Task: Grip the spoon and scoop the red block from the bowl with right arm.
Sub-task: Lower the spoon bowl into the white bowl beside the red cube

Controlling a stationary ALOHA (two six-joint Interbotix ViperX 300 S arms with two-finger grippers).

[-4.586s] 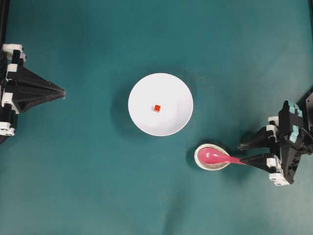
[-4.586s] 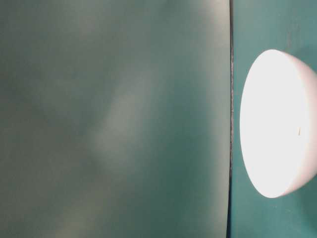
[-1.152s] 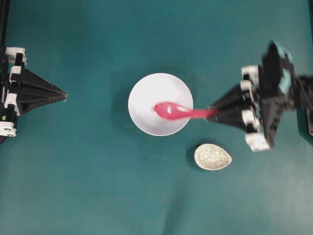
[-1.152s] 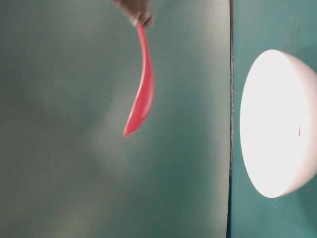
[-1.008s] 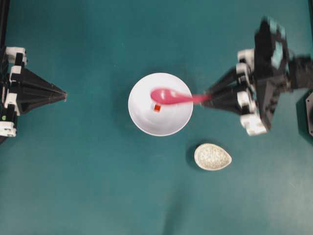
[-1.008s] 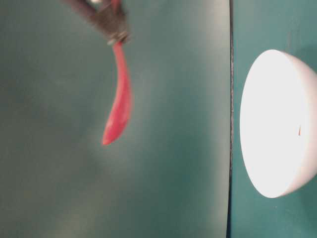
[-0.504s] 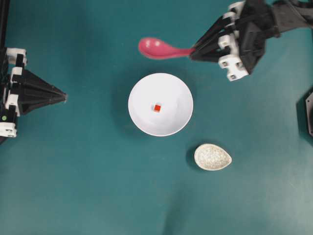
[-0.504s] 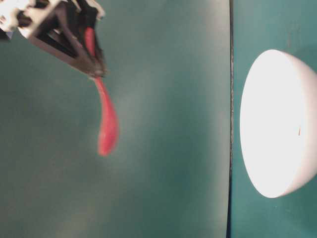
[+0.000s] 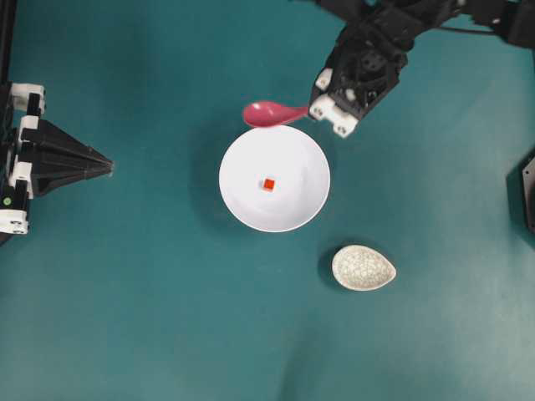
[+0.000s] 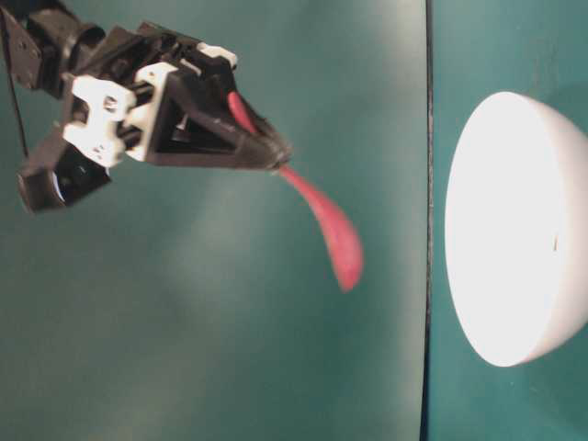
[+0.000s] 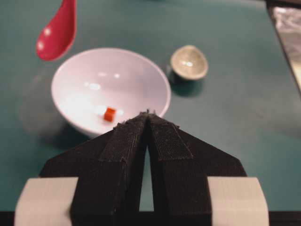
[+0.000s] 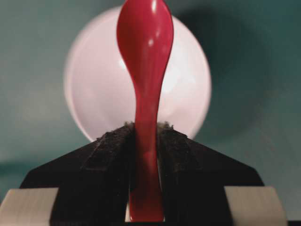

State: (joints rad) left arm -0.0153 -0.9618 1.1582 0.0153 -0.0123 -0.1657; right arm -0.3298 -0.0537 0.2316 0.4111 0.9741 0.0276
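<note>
Right gripper [image 12: 146, 136], black two-finger w/ white fittings: jaws clamped on handle of glossy pink-magenta plastic soup spoon [image 9: 272, 114]. Spoon held off the table, scoop beside far rim of large round white bowl [image 9: 297, 209], not inside. Tiny red-orange cube [image 9: 268, 185] sits alone at bowl centre, not yet scooped. Left gripper [image 11: 146, 117], black, parked well apart, fingers together, empty.

Risks, as judged:
- Grip is narrow, near handle end; scoop pressing on bowl floor could pivot or slip spoon in pads.
- Cube small, bowl smooth: shallow entry may push cube ahead, up wall.
- Steep descent could strike rim, shift bowl.
- Small speckled egg-shaped dish [image 9: 364, 268] well clear.
</note>
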